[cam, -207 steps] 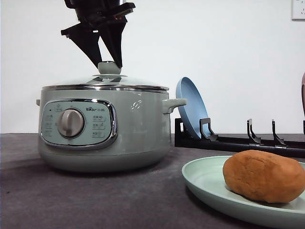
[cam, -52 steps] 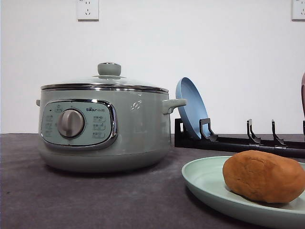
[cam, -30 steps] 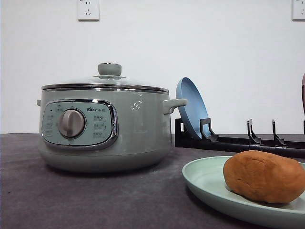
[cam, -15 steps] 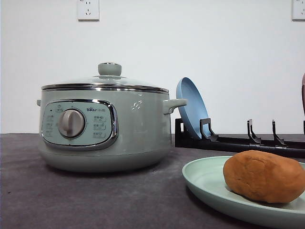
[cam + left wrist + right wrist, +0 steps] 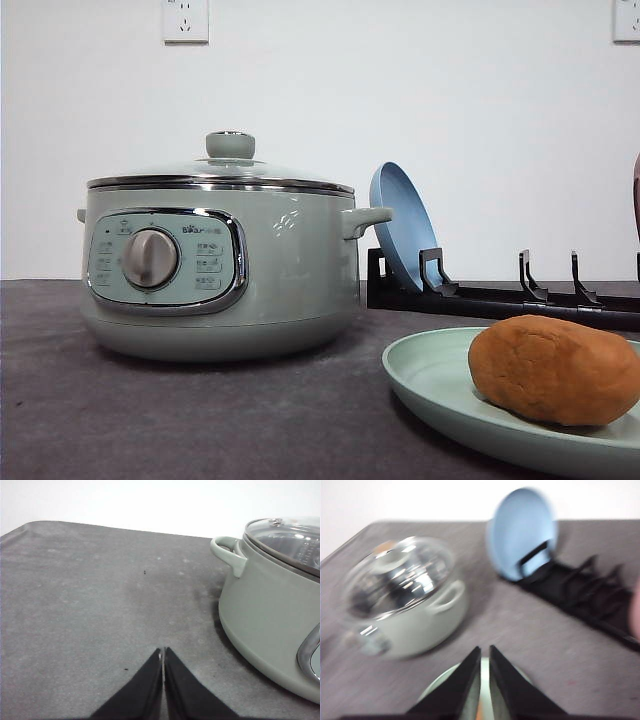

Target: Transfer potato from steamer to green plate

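The potato (image 5: pixel 555 370), an orange-brown lump, lies on the green plate (image 5: pixel 430 385) at the front right. The steamer (image 5: pixel 220 260) stands left of it with its glass lid and knob (image 5: pixel 230 145) on. My left gripper (image 5: pixel 163 652) is shut and empty, low over bare table beside the steamer (image 5: pixel 270 605). My right gripper (image 5: pixel 485 652) hangs above the green plate (image 5: pixel 445 687), its fingers drawn together with only a thin slit and nothing between them. A sliver of the potato (image 5: pixel 479 713) shows under the fingertips. That view is blurred.
A blue plate (image 5: pixel 400 225) leans upright in a black dish rack (image 5: pixel 520 295) behind the green plate. The rack (image 5: pixel 580 595) runs along the back right. Grey table (image 5: pixel 75 605) stretches out on the side of the steamer where my left gripper is.
The gripper that stood over the lid knob several seconds ago has left the front view. Over the last second nothing has moved there.
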{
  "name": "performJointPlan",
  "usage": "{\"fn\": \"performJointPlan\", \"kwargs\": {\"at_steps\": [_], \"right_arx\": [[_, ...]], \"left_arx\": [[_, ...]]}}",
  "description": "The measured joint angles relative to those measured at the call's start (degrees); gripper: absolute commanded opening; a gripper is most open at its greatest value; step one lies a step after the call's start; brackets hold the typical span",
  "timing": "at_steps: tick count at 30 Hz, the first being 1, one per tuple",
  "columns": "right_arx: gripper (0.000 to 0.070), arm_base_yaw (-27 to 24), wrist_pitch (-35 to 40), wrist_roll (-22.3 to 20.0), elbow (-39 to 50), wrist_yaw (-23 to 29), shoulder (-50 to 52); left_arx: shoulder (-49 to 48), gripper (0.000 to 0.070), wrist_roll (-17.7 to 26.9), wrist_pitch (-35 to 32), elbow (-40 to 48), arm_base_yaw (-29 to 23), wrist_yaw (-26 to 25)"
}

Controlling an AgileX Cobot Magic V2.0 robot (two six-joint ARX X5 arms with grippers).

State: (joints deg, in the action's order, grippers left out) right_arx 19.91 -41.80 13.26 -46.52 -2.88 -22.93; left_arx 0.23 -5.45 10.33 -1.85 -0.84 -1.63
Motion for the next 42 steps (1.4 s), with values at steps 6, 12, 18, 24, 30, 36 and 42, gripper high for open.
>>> {"fn": "performJointPlan", "kwargs": {"at_steps": [6,12,18,24,30,36,42], "right_arx": [[0.0019,-9.82,17.03,-0.01,17.74,1.59,4.77],[0.0019,-16.2,28.8,-2.03,35.0,0.96,12.33],[0.0019,-18.36,33.91,-7.58,43.63,0.94,19.25],[0.0019,-18.54,34.33,-12.53,45.62,1.27,22.59],[0.0018,-18.54,32.06,-14.44,45.61,1.39,22.64],[0.0018,-18.54,32.04,-14.95,45.59,1.4,22.64],[0.0019,-18.54,32.24,-14.97,45.59,1.38,22.64]], "left_arx": [[0.0,0.0,0.0,0.0,0.0,0.0,0.0],[0.0,0.0,0.0,0.0,0.0,0.0,0.0],[0.0,0.0,0.0,0.0,0.0,0.0,0.0],[0.0,0.0,0.0,0.0,0.0,0.0,0.0],[0.0,0.0,0.0,0.0,0.0,0.0,0.0],[0.0,0.0,0.0,0.0,0.0,0.0,0.0],[0.0,0.0,0.0,0.0,0.0,0.0,0.0]]}}
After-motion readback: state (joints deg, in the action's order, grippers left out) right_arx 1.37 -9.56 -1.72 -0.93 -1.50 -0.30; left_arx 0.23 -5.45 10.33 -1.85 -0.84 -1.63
